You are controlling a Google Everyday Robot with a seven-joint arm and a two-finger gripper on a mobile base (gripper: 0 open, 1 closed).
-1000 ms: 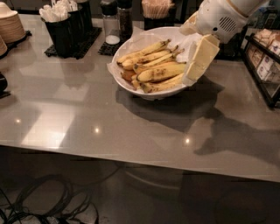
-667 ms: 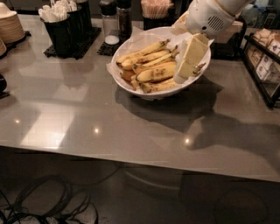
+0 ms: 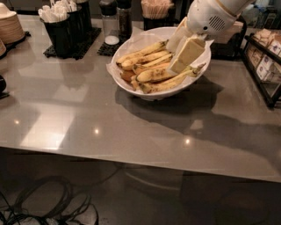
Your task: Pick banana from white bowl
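The white bowl [image 3: 131, 81] stands on the grey counter at the back centre, lined with white paper and holding several bananas. The longest banana [image 3: 163, 84] lies along the bowl's front side, yellow with brown speckles, its dark stem tip pointing right. Thinner bananas [image 3: 140, 53] lie behind it and a more orange one [image 3: 127, 74] sits at the left. My gripper [image 3: 172, 60] reaches down from the upper right over the bowl's right half. Its two cream fingers [image 3: 188, 52] are spread apart over the bananas' right ends, with nothing between them. They hide part of the pile.
Black caddies of napkins and utensils [image 3: 66, 26] stand at the back left, with stacked brown bowls [image 3: 9, 26] further left. Shakers [image 3: 109, 19] and a cup of sticks [image 3: 156, 11] stand behind the bowl. A black rack [image 3: 265, 66] stands at the right. Cables [image 3: 39, 206] lie on the floor.
My gripper has moved left from the bowl's right rim, so its fingers are now above the bananas' right ends. The bananas and bowl have not moved.
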